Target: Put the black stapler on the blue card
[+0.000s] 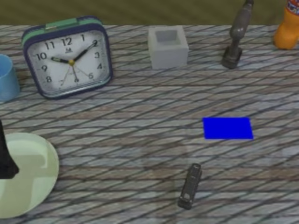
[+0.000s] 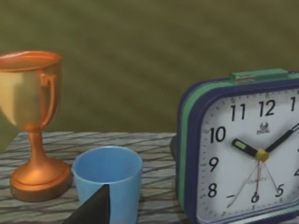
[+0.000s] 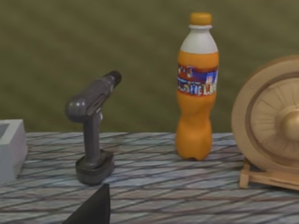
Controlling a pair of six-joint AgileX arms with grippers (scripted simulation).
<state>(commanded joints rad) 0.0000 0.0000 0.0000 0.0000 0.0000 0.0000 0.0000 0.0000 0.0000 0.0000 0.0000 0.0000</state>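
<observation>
Apart, black stapler (image 1: 190, 186) lies near blue card (image 1: 227, 128); right gripper unseen, left gripper's (image 1: 5, 161) state unclear.

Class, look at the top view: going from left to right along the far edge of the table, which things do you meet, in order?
Light blue cup → alarm clock → grey square box → dark grey drill → orange bottle.

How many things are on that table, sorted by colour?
Blue: 3 – clock, cup, blue card
Grey or black: 3 – box, drill, black stapler
Orange or gold: 2 – bottle, trophy
Pale green: 1 – plate
Wooden: 1 – wheel
Total: 10
</observation>
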